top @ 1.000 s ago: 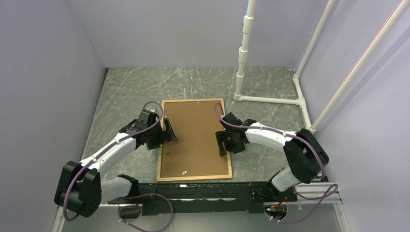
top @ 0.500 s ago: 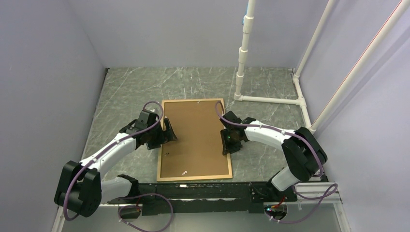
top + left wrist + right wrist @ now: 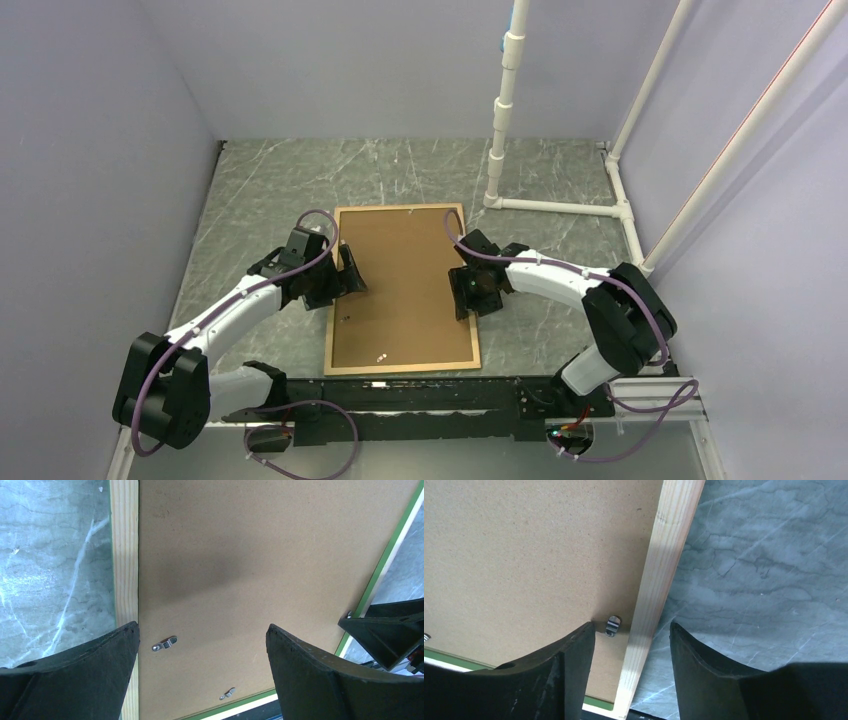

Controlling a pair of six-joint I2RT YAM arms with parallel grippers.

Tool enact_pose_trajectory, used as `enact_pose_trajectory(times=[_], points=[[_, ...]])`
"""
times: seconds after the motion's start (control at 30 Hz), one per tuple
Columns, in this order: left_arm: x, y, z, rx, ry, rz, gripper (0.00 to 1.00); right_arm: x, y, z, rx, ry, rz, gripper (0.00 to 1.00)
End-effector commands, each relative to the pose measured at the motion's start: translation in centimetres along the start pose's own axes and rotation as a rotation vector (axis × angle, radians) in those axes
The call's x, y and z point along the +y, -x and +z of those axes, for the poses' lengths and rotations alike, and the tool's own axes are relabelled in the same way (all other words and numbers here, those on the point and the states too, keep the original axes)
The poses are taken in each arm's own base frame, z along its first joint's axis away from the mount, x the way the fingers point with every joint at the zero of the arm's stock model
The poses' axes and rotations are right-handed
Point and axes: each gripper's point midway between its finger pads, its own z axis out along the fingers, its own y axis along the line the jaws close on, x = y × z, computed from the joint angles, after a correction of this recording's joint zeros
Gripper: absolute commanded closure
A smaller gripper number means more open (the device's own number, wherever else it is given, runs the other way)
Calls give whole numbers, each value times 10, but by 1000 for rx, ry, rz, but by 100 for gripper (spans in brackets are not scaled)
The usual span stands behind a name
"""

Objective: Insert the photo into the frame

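Frame (image 3: 400, 369): lies flat on the table (image 3: 270, 190), centred between the two arms, light wood face up. A green edge shows along its far rail in the left wrist view.
Backing board (image 3: 405, 280): brown, fills the frame opening and sits level inside the rails.
Photo: not seen in any view; the board covers the whole opening.
Left gripper (image 3: 345, 280): jaws spread wide and holding nothing. It hangs over the frame's left rail and the adjoining strip of board, pointing inward.
Right gripper (image 3: 462, 295): jaws partly apart, nothing clamped. In the right wrist view one finger is over the board and the other over the table, with the right rail between them.
Metal clips: one small clip (image 3: 612, 625) sits on the board just beside the right rail, between the right fingers. Another (image 3: 164, 643) lies on the board near the left rail.
White pipe stand (image 3: 505, 90): at the back right of the table, one foot close to the frame's back right corner.
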Motion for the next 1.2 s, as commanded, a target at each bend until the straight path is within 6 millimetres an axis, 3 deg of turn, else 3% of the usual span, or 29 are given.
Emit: enact_pose_trajectory(times=[0.0,0.23,0.4,0.6,0.83,1.17], points=[[-4,5,-1,-22,-17,-4,2,-5,3,12,-14,-6,19,40],[-4,5,0,-18,-17,-2,2,-16,-1,23,7,-14,60,47],[-3,5,1,-17,-14,-3,2,-22,-4,23,12,-40,52,72],[-3,6,1,-19,-9,-6,2,-29,1,13,-14,-79,30,76],[2,13,-7,-61,30,-7,2,-38,-1,10,-16,-118,1,100],[29,17,-23,-109,178,1,3,-40,-4,4,-17,-131,7,100]])
